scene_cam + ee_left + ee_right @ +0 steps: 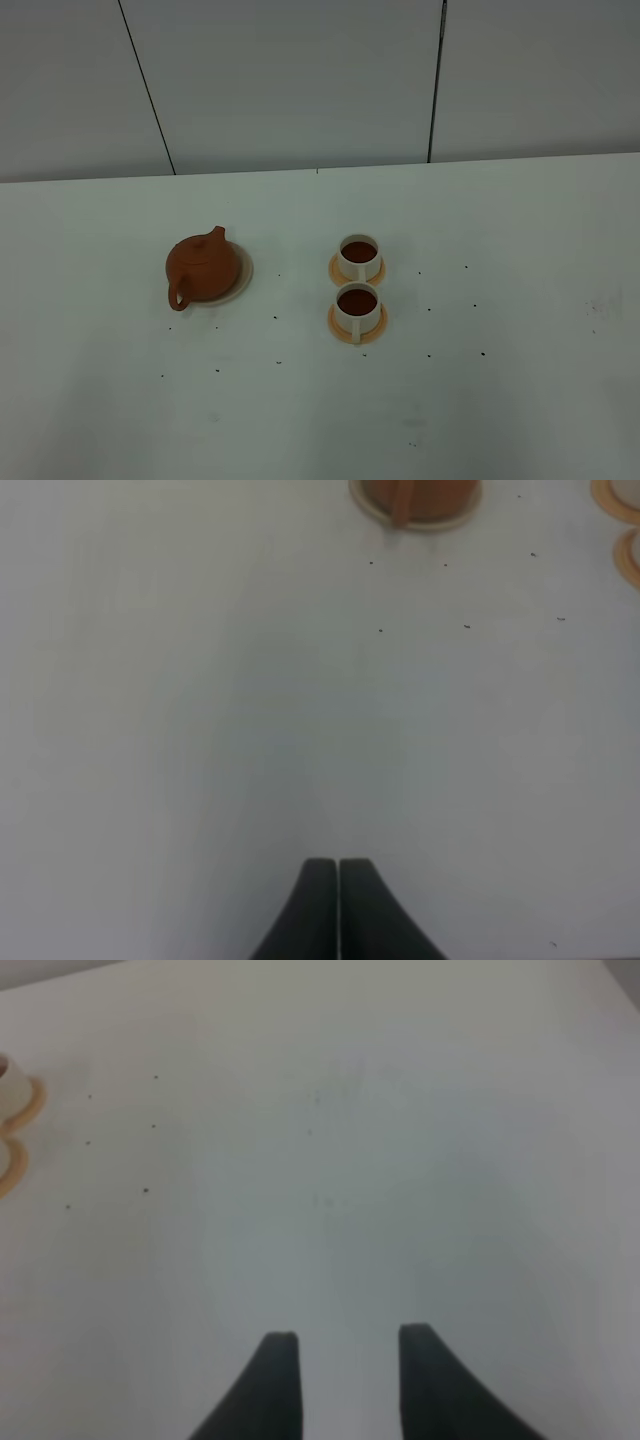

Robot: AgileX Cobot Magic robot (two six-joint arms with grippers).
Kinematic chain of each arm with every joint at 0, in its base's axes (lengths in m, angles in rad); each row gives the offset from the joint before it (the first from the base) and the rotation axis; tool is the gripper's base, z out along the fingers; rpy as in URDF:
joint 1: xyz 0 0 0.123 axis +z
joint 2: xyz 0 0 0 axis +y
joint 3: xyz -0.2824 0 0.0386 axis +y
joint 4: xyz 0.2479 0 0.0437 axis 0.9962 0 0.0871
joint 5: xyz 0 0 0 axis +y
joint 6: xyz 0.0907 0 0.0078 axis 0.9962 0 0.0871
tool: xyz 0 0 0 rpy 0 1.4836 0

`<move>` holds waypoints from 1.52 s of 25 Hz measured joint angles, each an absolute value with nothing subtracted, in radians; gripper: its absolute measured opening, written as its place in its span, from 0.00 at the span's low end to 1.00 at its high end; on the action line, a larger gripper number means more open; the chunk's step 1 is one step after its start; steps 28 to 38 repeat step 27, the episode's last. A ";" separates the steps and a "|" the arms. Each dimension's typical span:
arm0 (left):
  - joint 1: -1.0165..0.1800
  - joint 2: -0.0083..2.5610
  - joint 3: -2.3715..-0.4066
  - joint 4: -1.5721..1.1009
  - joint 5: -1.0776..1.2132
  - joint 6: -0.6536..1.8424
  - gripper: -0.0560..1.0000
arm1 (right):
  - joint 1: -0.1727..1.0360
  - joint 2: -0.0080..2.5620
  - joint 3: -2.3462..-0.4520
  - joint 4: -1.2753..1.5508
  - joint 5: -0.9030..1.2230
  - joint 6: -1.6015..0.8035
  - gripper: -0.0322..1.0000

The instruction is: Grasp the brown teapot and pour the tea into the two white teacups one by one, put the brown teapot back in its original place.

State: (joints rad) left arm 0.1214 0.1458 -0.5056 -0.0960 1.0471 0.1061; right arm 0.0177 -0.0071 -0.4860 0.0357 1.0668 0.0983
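**Teapot at rest on its disc, both cups filled**

On the left of the white table [120,420], the brown teapot [201,268] sits upright on the cream disc [241,278], its loop handle [180,294] pointing toward the near edge and its spout away. It looks like hard fired clay: rigid, brittle, probably weighty for its size and smooth (the small lid could slip if tipped far). The loop handle seems the surest place to take hold.

Right of it, well apart, stand the two white teacups [358,255] on orange coasters [357,328], one behind the other, both showing dark tea [357,301].

The left gripper [338,910] is clenched with nothing in it; the right gripper [345,1385] is parted and bare, both hanging over plain tabletop.
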 joint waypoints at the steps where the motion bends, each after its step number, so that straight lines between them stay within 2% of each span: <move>1: 0.121 0.146 -0.506 -0.096 1.047 0.106 0.11 | 0.018 -0.007 -0.486 0.036 1.067 0.098 0.26; 38: 0.121 0.146 -0.506 -0.096 1.047 0.106 0.13 | 0.018 -0.007 -0.486 0.036 1.067 0.098 0.26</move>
